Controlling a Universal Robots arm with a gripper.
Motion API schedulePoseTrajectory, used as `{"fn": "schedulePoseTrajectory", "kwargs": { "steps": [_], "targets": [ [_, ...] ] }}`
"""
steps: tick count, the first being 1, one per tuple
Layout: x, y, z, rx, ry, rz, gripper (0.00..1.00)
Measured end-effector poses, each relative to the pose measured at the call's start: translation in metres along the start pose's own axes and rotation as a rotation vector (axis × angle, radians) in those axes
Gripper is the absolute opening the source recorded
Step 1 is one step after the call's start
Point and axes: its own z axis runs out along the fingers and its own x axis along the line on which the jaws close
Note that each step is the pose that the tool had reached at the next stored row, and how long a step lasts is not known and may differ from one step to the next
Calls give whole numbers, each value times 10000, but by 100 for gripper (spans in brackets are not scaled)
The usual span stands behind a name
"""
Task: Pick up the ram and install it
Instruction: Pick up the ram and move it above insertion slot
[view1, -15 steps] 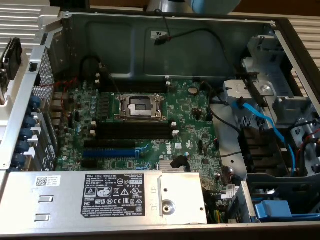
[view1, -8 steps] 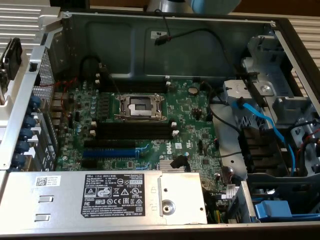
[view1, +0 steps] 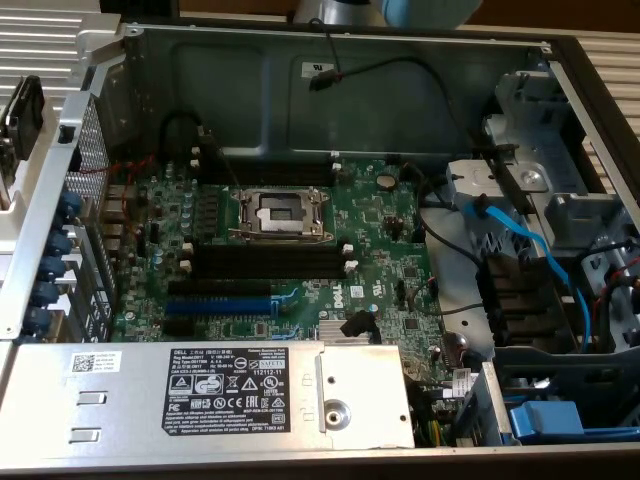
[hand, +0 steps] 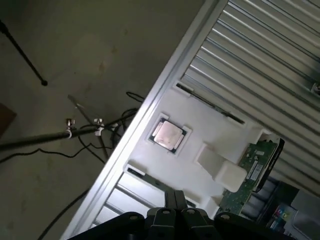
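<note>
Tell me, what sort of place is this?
Probably a test bench or lab for computer assembly. An open desktop case shows its green motherboard, and a white tray on a ribbed metal tabletop holds a processor chip and the ram.

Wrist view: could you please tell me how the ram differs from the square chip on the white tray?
The ram is a long, thin stick; the chip is square with a plain silvery top. The chip shows whole in a square recess, while the ram stands edge-on in a narrow slot. Both rest on the white tray.
</note>
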Motion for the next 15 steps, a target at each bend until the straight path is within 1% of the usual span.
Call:
{"fn": "schedulePoseTrajectory", "kwargs": {
  "steps": [4, 11, 15],
  "targets": [
    [0, 0, 0, -5, 7, -719, 10],
    [0, 0, 0, -36, 21, -1996, 10],
    [0, 0, 0, -37, 37, -2697, 10]
  ]
}}
